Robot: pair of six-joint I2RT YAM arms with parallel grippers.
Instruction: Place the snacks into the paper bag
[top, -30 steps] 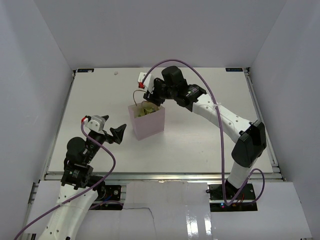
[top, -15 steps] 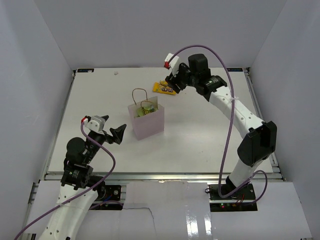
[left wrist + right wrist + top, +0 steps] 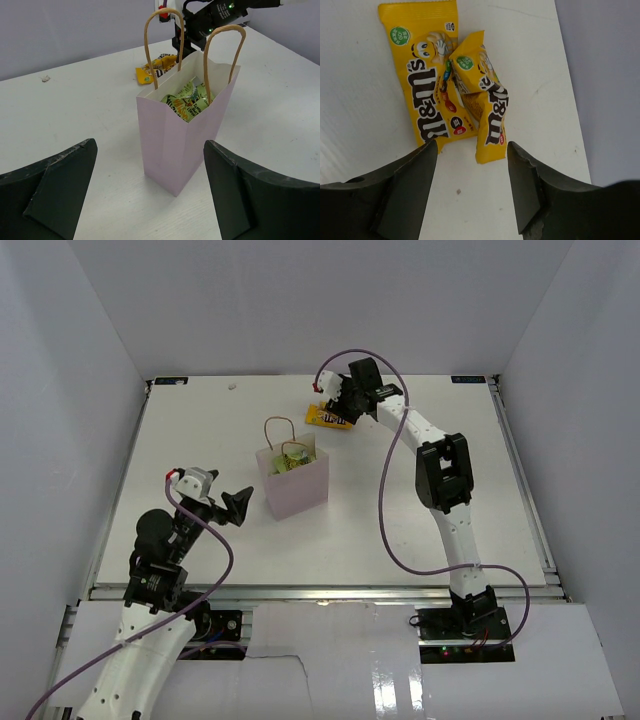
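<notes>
The pale pink paper bag (image 3: 296, 487) stands upright mid-table with lime-green snacks (image 3: 290, 460) inside it; the left wrist view shows the bag (image 3: 182, 140) and these green packets (image 3: 189, 101) close up. Two yellow snack packets (image 3: 328, 418) lie overlapped on the table behind the bag. In the right wrist view, a flat yellow packet (image 3: 426, 85) lies beside a crumpled one (image 3: 487, 107). My right gripper (image 3: 337, 403) is open and empty, just above them (image 3: 472, 182). My left gripper (image 3: 236, 508) is open and empty, left of the bag (image 3: 150, 200). No purple packets show.
The bag's two brown cord handles (image 3: 162, 45) stand up above its mouth. White walls (image 3: 60, 410) enclose the table on three sides. A small white scrap (image 3: 232, 386) lies at the far left edge. The right arm's purple cable (image 3: 385, 490) loops over the table.
My right gripper has left the bag's mouth, swung back and right, then come down over the yellow packets behind the bag. The left arm has hardly moved.
</notes>
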